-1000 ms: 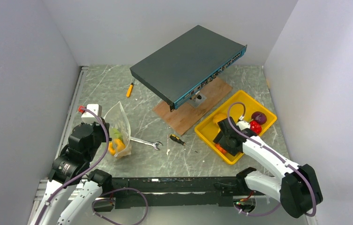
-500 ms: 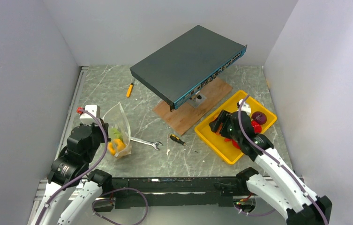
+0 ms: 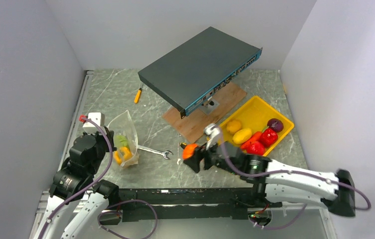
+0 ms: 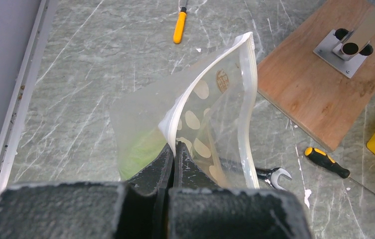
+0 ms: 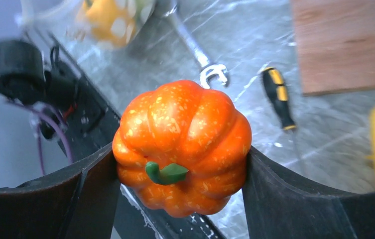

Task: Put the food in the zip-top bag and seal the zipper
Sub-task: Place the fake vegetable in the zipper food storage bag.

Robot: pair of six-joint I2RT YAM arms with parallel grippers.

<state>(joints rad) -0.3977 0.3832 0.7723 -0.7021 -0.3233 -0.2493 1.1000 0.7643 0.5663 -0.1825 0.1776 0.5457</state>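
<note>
Holding the orange pumpkin [image 5: 183, 149] clamped between its fingers, my right gripper [image 3: 194, 157] sits lower centre of the overhead view. My left gripper [image 4: 174, 152], lower left, is clenched on the zipper [image 4: 176, 117] of the zip-top bag [image 4: 220, 119]; the bag stands open-mouthed.

One pumpkin [image 5: 183, 147] is counted, and in the one yellow tray [image 3: 257, 112] two potatoes [image 3: 242, 135], two red peppers [image 3: 269, 137] and one purple onion [image 3: 275, 124] are tallied. One clear bag [image 4: 215, 114] is seen, with one green piece [image 3: 121, 141] and one yellow piece [image 3: 120, 156] counted inside. Two screwdrivers [image 4: 179, 28], one wrench [image 3: 155, 151], one wooden board [image 3: 195, 124] and one dark box [image 3: 195, 62] are logged too.
</note>
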